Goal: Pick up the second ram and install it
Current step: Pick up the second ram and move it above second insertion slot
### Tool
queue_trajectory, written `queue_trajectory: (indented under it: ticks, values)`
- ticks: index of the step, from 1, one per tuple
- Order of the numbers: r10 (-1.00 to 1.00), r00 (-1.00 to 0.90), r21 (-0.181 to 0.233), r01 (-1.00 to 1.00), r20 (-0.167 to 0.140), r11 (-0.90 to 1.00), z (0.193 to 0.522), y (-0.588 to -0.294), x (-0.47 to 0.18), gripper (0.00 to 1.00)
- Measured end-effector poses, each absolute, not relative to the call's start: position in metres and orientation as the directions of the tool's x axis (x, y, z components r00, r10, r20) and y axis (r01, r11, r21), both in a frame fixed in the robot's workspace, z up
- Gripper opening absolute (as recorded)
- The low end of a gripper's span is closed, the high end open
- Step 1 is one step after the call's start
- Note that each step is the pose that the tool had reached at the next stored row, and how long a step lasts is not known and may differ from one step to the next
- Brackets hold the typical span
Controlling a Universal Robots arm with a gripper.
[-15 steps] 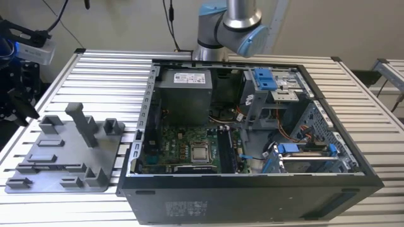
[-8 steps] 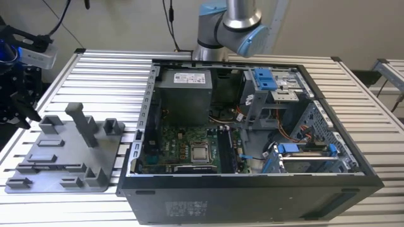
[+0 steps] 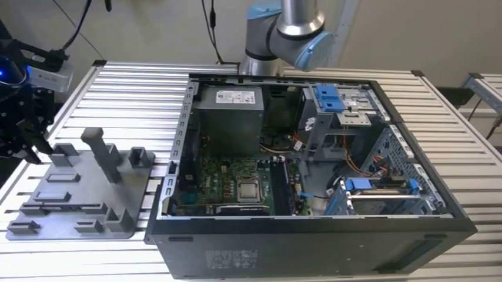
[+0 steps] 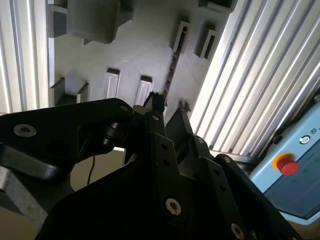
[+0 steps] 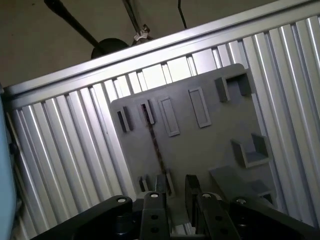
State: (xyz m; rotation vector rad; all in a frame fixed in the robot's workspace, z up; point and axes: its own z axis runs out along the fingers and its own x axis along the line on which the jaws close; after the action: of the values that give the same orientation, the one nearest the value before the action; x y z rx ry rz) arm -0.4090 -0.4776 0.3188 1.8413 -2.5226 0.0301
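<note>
The second ram (image 5: 154, 142) stood on edge in the slots of the grey holder tray (image 5: 210, 145), a thin dark line in the first wrist view. The tray sat on the slatted bench (image 5: 60, 150), well apart from the computer case (image 3: 314, 249). The hand (image 5: 175, 180) hovered over one end of the ram, fingers spread and holding nothing. The stick seemed to line up with one finger rather than with the gap. A descent from there could strike its edge, tip it or jam it in the slots.

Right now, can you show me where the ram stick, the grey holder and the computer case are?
ram stick (image 5: 154, 142), first wrist view, middle of its thin edge.
grey holder (image 5: 210, 145), first wrist view, bare flat plate.
computer case (image 3: 314, 247), exterior view, near outer wall.
</note>
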Motion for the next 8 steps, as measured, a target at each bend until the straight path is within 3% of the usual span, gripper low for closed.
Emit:
queue_trajectory:
  ticks: [8]
  values:
    - [-0.952,-0.305,-0.005,-0.952,0.026,0.305,0.3107,-0.4776,-0.4105,0.30]
